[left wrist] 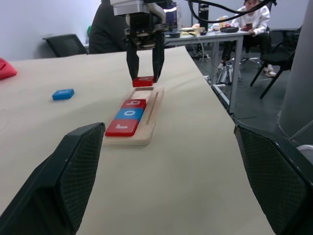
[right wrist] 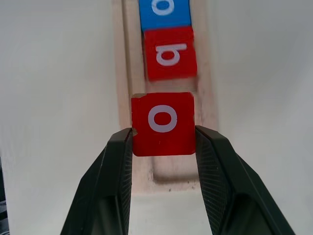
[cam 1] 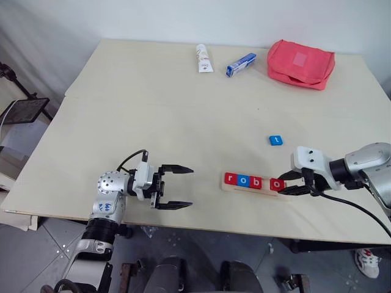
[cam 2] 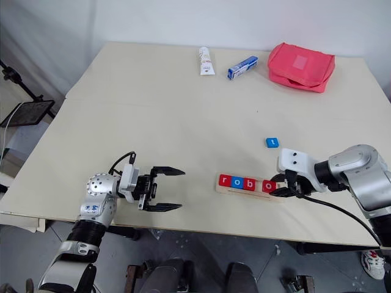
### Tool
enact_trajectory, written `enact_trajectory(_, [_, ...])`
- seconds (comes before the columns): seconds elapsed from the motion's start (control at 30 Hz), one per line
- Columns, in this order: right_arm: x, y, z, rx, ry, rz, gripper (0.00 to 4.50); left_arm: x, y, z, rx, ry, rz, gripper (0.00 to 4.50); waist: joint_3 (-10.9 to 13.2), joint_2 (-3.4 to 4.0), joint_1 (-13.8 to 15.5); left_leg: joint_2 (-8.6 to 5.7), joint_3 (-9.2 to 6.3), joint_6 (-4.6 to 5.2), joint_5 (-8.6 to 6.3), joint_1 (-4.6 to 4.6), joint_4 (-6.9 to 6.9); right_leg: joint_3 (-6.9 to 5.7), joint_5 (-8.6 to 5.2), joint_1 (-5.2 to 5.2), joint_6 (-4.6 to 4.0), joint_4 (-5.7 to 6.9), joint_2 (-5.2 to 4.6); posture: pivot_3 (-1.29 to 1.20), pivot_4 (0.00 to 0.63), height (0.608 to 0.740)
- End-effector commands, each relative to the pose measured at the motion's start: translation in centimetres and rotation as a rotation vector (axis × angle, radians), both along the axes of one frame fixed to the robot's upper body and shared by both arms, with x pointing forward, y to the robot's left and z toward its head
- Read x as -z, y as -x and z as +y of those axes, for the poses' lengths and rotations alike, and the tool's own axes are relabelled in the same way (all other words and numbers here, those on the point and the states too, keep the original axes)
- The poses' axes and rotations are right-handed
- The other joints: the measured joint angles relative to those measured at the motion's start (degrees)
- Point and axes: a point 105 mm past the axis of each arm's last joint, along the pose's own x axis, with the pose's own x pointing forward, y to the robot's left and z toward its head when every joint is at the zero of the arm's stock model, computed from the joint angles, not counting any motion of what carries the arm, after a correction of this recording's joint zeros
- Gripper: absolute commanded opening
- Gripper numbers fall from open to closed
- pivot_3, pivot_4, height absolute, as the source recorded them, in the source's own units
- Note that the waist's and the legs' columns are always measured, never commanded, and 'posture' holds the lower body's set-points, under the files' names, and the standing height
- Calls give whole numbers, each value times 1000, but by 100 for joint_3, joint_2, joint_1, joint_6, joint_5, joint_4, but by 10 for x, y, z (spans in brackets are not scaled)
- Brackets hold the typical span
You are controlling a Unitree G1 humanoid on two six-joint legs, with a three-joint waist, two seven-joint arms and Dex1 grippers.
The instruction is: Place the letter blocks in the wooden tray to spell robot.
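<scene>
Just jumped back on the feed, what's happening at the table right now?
The right tool grips a red o block over the wooden tray, just past the red r, blue o and red b already seated. The blue t block lies loose on the table. The left tool hangs open, empty.

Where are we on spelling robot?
Done: r, o, b sit in the wooden tray. In hand: the right gripper holds the red o over the fourth slot. Left: the blue t lies on the table. The left gripper is open.
</scene>
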Motion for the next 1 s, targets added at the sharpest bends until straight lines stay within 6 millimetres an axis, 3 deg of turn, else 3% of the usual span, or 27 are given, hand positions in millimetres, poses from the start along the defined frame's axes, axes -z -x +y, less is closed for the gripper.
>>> enact_trajectory(0.03, [-4, -3, 9, -32, -5, -38, 1441, -9, 0, -2, 9, -10, -40, 4500, 0, 0, -1, 0, 0, 0, 0, 0, 0, 0, 0, 0, 0, 0, 0, 0, 150, 740])
enact_trajectory(0.43, [-1, -15, 9, -29, 17, -64, 1441, -10, -1, -4, 0, -10, -47, 4500, 0, 0, -2, -1, -1, 0, 0, -1, 0, -2, 0, -1, 0, 2, 0, 0, 150, 740])
enact_trajectory(0.73, [-10, -4, 18, -71, -18, -45, 4478, -8, -1, -5, -6, -3, -42, 4500, 0, 0, -1, -1, -1, 0, 0, -2, 1, -3, 0, -3, 1, 4, 0, 0, 150, 740])
enact_trajectory(1.0, [-19, -1, 15, -44, -36, -67, 4478, -7, -3, -7, -8, 1, -39, 4500, 0, 0, 6, -1, -2, 0, 0, -2, 1, -3, 0, -3, 1, 5, 0, 0, 150, 740])
